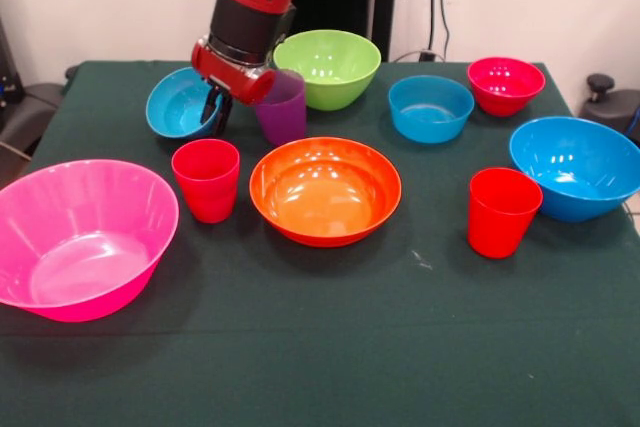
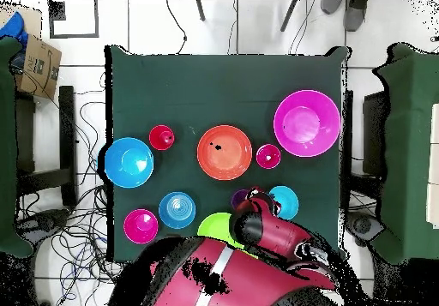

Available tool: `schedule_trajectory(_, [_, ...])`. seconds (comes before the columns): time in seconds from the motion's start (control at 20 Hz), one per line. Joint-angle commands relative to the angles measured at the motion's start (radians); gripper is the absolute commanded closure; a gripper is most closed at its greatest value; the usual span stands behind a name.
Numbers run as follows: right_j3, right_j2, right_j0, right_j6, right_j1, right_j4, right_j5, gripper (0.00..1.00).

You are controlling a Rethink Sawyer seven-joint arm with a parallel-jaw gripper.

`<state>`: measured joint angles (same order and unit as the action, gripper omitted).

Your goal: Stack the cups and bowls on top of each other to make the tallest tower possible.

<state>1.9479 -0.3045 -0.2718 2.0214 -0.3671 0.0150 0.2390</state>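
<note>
My gripper is at the back left of the table, shut on the right rim of a small blue bowl, which is tilted with its opening toward the camera. The purple cup stands just right of the gripper. Two red cups stand either side of the orange bowl. The lime green bowl, a second small blue bowl and the small red-magenta bowl stand along the back. All pieces stand apart; none is nested. In the overhead view the gripper is visible at the arm's end.
The large pink bowl sits at the front left and the large blue bowl at the right edge. The green tablecloth covers the table. Cables lie on the floor beside it.
</note>
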Motion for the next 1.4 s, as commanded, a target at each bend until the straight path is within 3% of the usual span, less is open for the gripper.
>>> schedule_trajectory(0.05, [-0.072, 0.114, 0.019, 0.114, 0.083, -0.012, -0.056, 1.00])
schedule_trajectory(0.55, [-0.063, 0.105, 0.035, 0.119, 0.070, -0.029, -0.087, 1.00])
schedule_trajectory(0.95, [-0.060, 0.048, 0.103, 0.104, -0.005, -0.060, -0.228, 1.00])
schedule_trajectory(1.4, [-0.045, 0.033, 0.129, 0.111, -0.113, -0.055, -0.369, 1.00])
